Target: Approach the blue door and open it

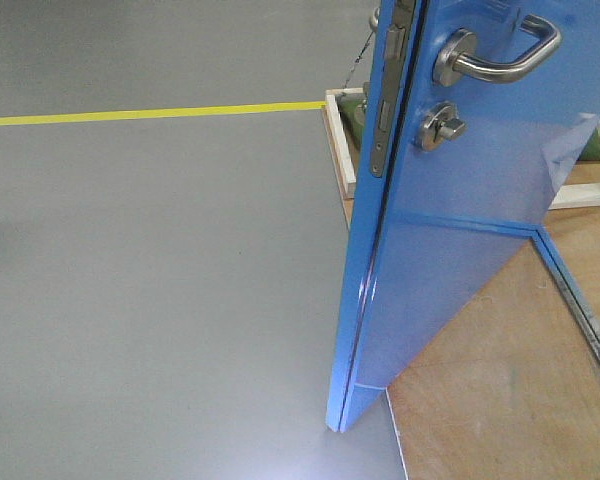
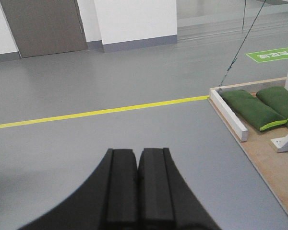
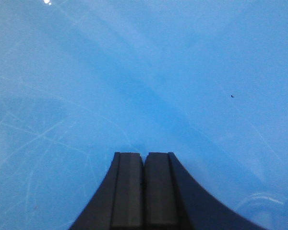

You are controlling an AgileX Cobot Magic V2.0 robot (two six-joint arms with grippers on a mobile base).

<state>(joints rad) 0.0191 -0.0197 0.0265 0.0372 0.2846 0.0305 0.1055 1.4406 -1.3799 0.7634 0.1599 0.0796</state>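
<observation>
The blue door [image 1: 450, 260] stands ajar on the right of the front view, its edge towards me. It carries a steel lever handle [image 1: 500, 58], a round thumb-turn [image 1: 438, 127] below it and a metal latch plate [image 1: 385, 110] on its edge. No gripper shows in the front view. My left gripper [image 2: 137, 155] is shut and empty, pointing over grey floor. My right gripper [image 3: 144, 157] is shut and empty, its tips very close to the blue door panel [image 3: 144, 76], which fills that view; I cannot tell whether they touch it.
A plywood base [image 1: 510, 380] with a white wooden rim [image 2: 229, 115] lies under the door. Two green sandbags [image 2: 252, 109] lie on it. A yellow floor line [image 1: 150, 113] crosses the grey floor. A thin cable [image 2: 237, 52] runs down to the base. A grey wall door [image 2: 43, 24] stands far off.
</observation>
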